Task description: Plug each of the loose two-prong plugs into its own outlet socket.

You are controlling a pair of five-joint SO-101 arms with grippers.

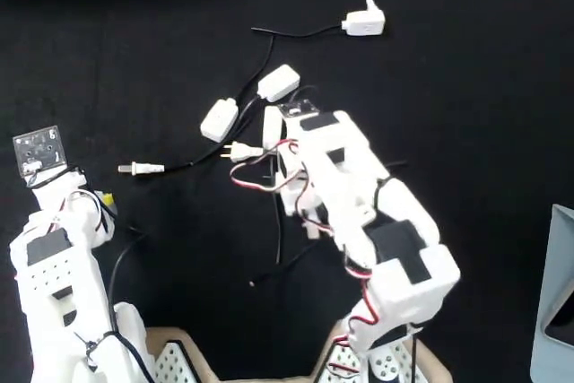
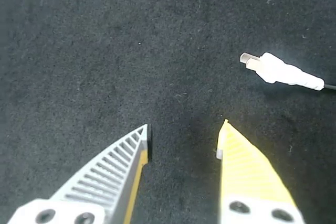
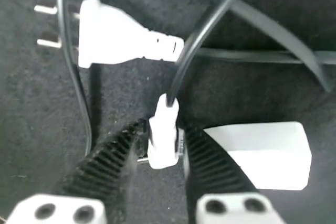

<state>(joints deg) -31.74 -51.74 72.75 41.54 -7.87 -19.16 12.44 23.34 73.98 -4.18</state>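
R gripper point(image 3: 163, 126): jaws are pinched on a small white plastic plug body point(image 3: 163, 148), w/ its black cord point(image 3: 207, 24) led out away from the tips. That plug's prongs are mostly hidden btwn the black ribbed fingers point(image 3: 105, 161); a bit of metal is glimpsed at one side. In the high view the pinched plug is covered by the arm. Just beyond the tips, apart from them, a larger white flat two-prong plug point(image 3: 121, 35) is laid on the black cloth-covered table point(image 1: 466, 114), both prongs bare. A white rectangular outlet block point(image 3: 262, 153) is seen just beside one finger, partly cut off by it; its socket face can't be made out.

L gripper point(image 2: 186, 124): jaws are part open over bare cloth. A slim white moulded two-prong plug point(image 2: 283, 72) is laid ahead, off to the yellow finger point(image 2: 247, 166) side, well apart from both tips; its cord is cut off at the frame edge. In the high view it is found toward the table's left edge. A white outlet adapter point(image 1: 363, 21) is set near the far edge.
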